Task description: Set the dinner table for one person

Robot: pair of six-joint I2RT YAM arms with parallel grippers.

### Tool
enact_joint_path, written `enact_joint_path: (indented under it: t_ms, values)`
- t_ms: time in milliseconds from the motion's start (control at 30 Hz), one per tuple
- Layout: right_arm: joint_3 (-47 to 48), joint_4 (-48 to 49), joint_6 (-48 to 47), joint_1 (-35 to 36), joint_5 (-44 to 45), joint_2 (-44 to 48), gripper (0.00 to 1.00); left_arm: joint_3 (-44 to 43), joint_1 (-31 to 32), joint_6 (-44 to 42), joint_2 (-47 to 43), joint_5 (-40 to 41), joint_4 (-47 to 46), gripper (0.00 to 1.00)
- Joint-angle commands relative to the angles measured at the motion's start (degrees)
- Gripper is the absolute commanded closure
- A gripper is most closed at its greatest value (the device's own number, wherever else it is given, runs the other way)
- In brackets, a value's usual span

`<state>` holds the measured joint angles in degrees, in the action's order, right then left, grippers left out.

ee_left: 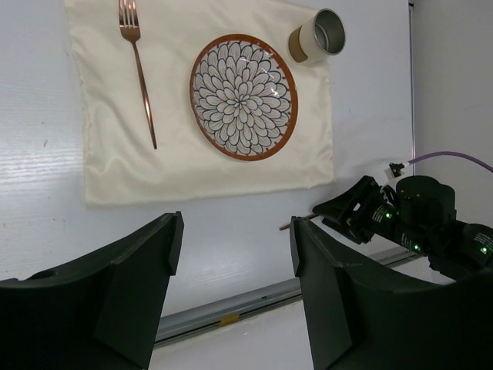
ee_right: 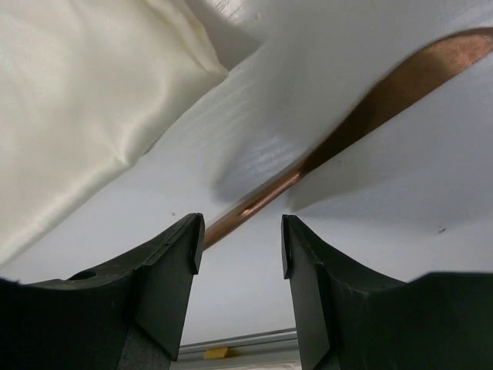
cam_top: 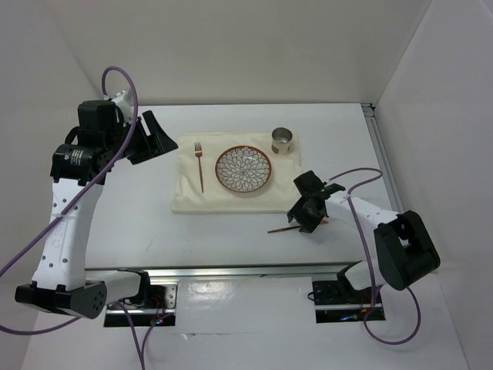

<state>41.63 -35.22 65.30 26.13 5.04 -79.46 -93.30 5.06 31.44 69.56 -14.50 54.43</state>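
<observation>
Dinner table [cam_top: 231, 240], right end effector [ee_right: 241, 231] half-open astride copper utensil [ee_right: 385, 89], apparently not gripping

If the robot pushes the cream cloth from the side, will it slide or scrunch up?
Probably scrunch: the cloth looks soft, and its edge ripples in the right wrist view. The plate, fork and cup resting on it would likely pin the middle, or get dragged along.

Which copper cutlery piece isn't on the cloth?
The copper utensil at the right gripper lies on the bare dinner table; the fork lies on the cream cloth.
</observation>
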Motion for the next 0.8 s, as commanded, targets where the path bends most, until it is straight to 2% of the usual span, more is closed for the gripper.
enact_joint_path:
  t_ms: [0,167,300,400,433,567,767]
  values:
    - [2.1,2.8,-1.7,-0.6,-0.3,-2.5,0.44,-0.7,0.2,-1.5,-0.7,-1.4,-1.8,0.25]
    - [5.1,-0.7,-0.4,-0.7,0.8,-8.3,0.44,-0.7,0.2,-1.5,-0.7,-0.9,-1.8,0.25]
    - [6.3,-2.5,3.1,2.2,3.0,-12.4,0.47,-0.2,0.2,-2.0,-0.7,-0.4,-1.8,0.25]
    - [8.5,-6.2,5.6,2.9,6.1,-15.1,0.63,-0.2,0.2,-2.0,-0.7,-0.4,-1.8,0.25]
    - [8.5,-7.0,5.6,2.9,6.7,-16.4,0.74,-0.2,0.2,-2.0,-0.7,-0.4,-1.8,0.25]
    - [8.6,-11.2,8.3,2.9,10.5,-14.1,1.0,-0.8,0.2,-2.0,-0.7,-0.4,-1.3,0.25]
    - [7.8,-18.6,8.4,2.9,16.1,-2.4,1.0,-0.3,0.2,-2.0,-0.7,-0.9,-1.8,0.25]
